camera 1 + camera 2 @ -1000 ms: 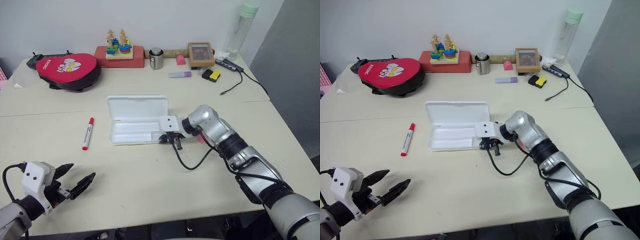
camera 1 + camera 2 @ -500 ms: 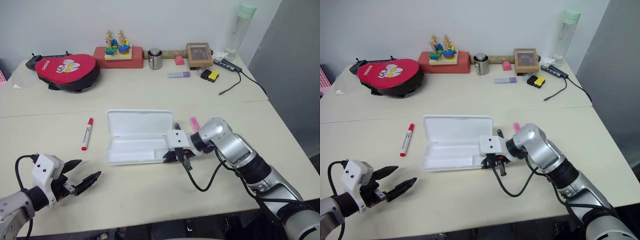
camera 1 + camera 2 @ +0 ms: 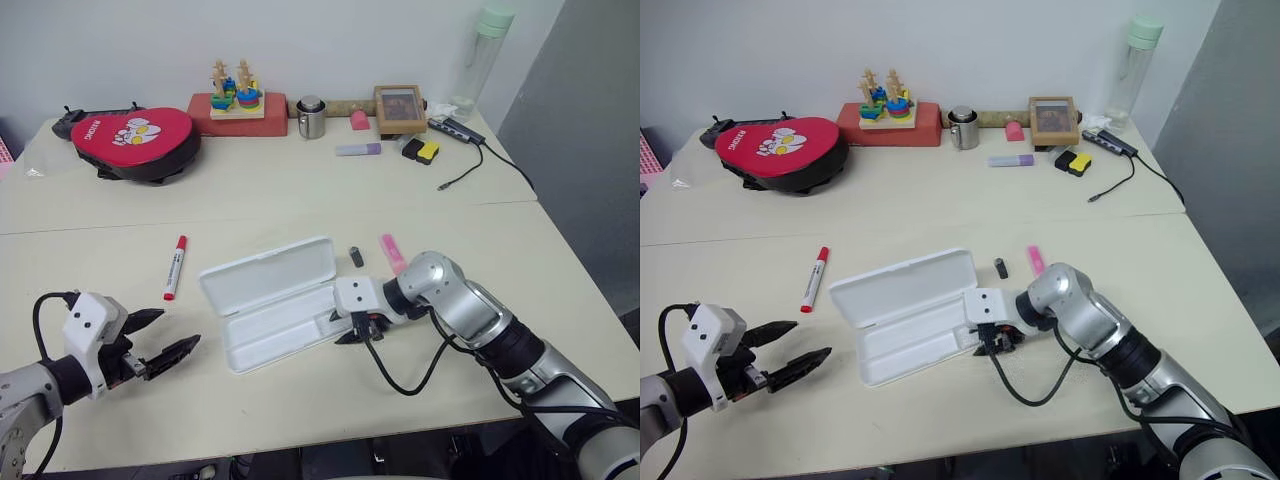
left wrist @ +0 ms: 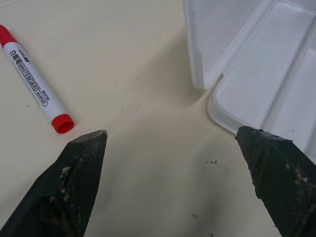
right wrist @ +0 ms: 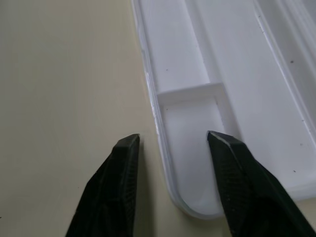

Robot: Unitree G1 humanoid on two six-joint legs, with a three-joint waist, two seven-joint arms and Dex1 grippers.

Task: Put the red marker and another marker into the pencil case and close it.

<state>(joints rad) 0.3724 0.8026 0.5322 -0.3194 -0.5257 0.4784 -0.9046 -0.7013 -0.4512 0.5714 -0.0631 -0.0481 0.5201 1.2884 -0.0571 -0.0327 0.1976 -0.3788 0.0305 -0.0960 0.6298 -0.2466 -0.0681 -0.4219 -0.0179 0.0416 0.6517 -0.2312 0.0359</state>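
The pencil case (image 3: 265, 278) lies open and askew in the middle of the table, its lid on the far side and its compartments (image 5: 237, 89) bare. My right gripper (image 3: 356, 334) is at the case's right end, open, with the tray's rim between its fingers (image 5: 126, 148). The red marker (image 3: 175, 267) lies left of the case, also seen ahead of my left gripper as the marker (image 4: 34, 81). The pink highlighter (image 3: 390, 252) lies just beyond my right wrist. My left gripper (image 3: 176, 331) hovers open near the front left, pointing toward the case's corner (image 4: 222, 103).
A small dark block (image 3: 355, 256) sits beside the pink highlighter. Along the back stand a red pouch (image 3: 135, 135), a toy on a red block (image 3: 238, 100), a metal cup (image 3: 312, 116), a frame (image 3: 401, 108), a purple highlighter (image 3: 359, 149), a cable (image 3: 470, 165) and a bottle (image 3: 485, 55).
The case has been pulled nearer and swung askew. My right gripper, shut on its right end before, has opened. The pink highlighter and dark block have come into sight. The left gripper has barely shifted.
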